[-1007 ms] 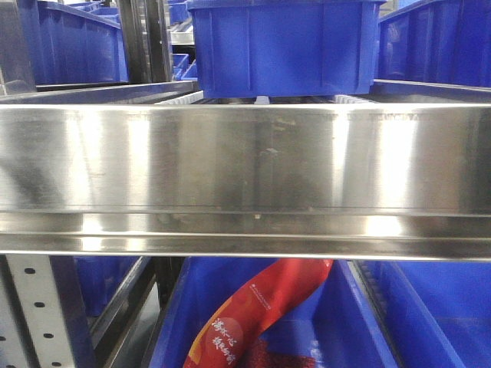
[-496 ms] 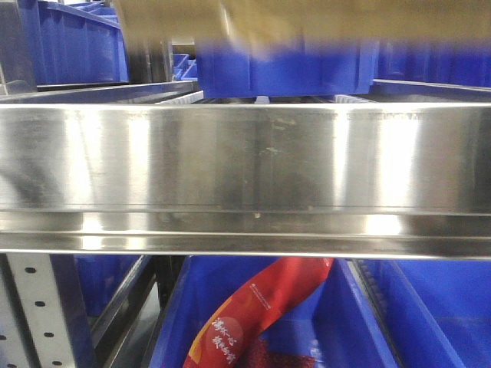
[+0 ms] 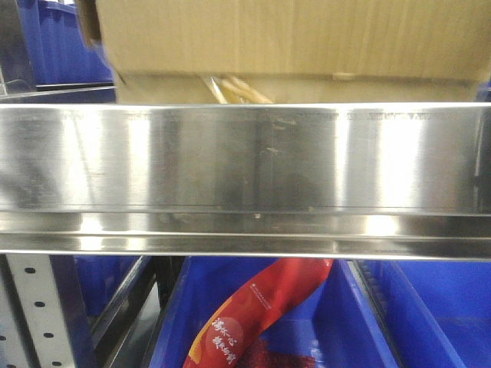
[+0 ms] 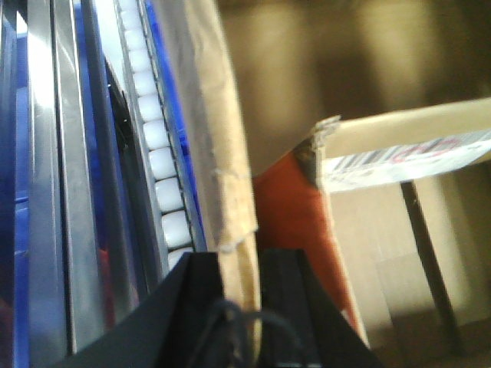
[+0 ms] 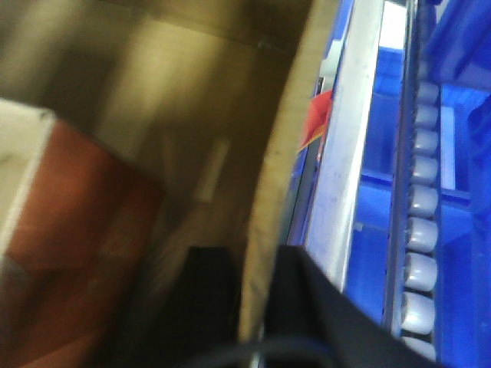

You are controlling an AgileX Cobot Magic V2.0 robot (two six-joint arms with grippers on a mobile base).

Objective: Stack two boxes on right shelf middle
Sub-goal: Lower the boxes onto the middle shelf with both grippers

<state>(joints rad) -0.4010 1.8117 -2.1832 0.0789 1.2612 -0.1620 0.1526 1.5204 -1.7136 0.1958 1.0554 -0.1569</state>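
A large brown cardboard box (image 3: 291,38) fills the top of the front view, its bottom edge just behind the shiny steel shelf lip (image 3: 245,161), with yellowish tape (image 3: 230,88) hanging at its low flap. My left gripper (image 4: 241,264) is shut on the box's left wall (image 4: 207,115); my right gripper (image 5: 259,264) is shut on its right wall (image 5: 284,153). Inside the box I see a red item (image 4: 295,207) and a labelled smaller carton (image 4: 399,161). Only one box shows from outside.
White rollers (image 4: 157,146) run along the shelf beside the box in both wrist views (image 5: 418,230). Blue bins (image 3: 54,46) stand behind on the shelf. Below the lip a blue bin (image 3: 430,314) holds a red packet (image 3: 261,310). A perforated grey upright (image 3: 38,314) stands at lower left.
The box has come down from the top of the front view, from absent, to a blurred edge, to covering the blue bin behind the shelf lip.
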